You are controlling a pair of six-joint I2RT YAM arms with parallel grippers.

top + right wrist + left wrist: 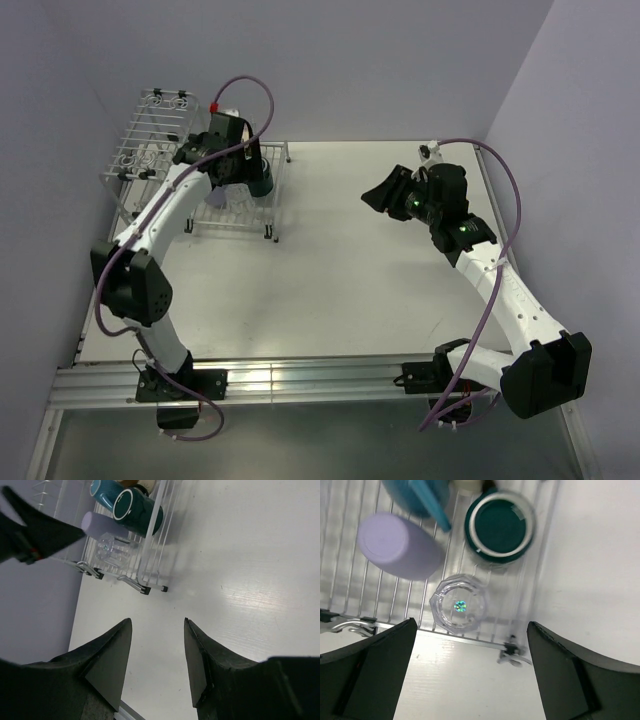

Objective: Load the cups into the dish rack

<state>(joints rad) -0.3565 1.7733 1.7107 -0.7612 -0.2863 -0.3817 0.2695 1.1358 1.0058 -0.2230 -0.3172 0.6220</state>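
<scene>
The white wire dish rack (pixel 150 150) stands at the far left, and its flat grid (pixel 350 590) holds the cups upside down. In the left wrist view I see the lavender tumbler (pixel 400 545), light-blue mug (pixel 420 495), dark teal mug (pixel 500 527) and clear tumbler (pixel 460 605). A pale sliver at the top edge may be the tan-brown cup (pixel 467 484). My left gripper (pixel 471 625) hangs open and empty above the grid's near edge. My right gripper (pixel 156 622) is open and empty over bare table, right of the rack (pixel 150 545). It also shows in the top view (pixel 385 195).
The white table (pixel 350 280) runs from the rack to the right wall. Pale lavender-grey walls close in the left, back and right. A metal rail (pixel 300 380) carries the arm bases along the near edge. The left arm (pixel 170 215) covers most of the grid from above.
</scene>
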